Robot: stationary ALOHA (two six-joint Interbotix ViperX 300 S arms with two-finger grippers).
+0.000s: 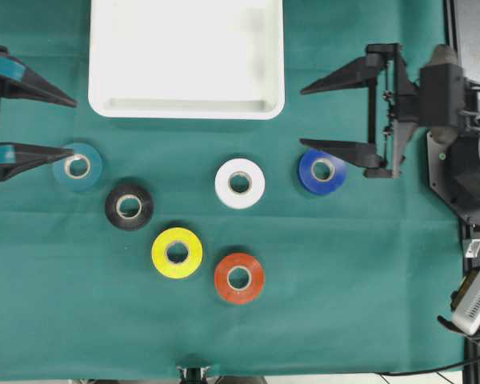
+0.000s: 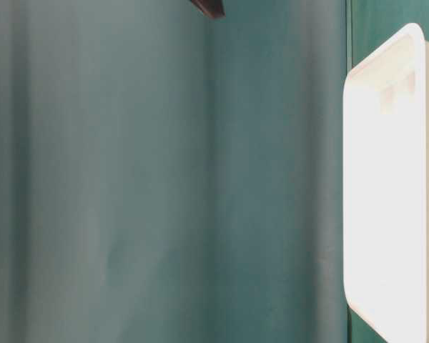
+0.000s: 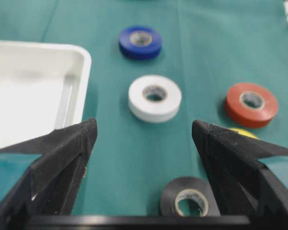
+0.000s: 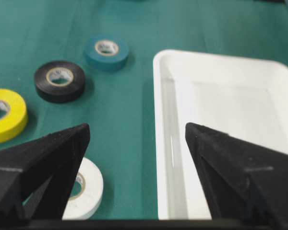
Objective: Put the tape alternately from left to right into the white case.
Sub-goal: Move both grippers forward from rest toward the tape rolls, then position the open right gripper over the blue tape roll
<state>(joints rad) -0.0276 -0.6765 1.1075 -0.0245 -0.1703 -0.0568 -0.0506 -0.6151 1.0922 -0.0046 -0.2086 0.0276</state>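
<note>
Overhead: six tape rolls [image 1: 177, 253] loose on green table [image 1: 344, 304] below empty white case [image 1: 186, 58], left gripper [image 1: 70, 126] and right gripper [image 1: 304, 117] both spread wide, holding nothing; table-level: white case edge only; wrist views: wide, empty jaws over rolls.

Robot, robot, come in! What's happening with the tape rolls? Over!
Left tool and right tool open, holding nothing. Six ring-shaped tape rolls on green cloth, none in shallow white plastic case. Nothing blocking.
</note>
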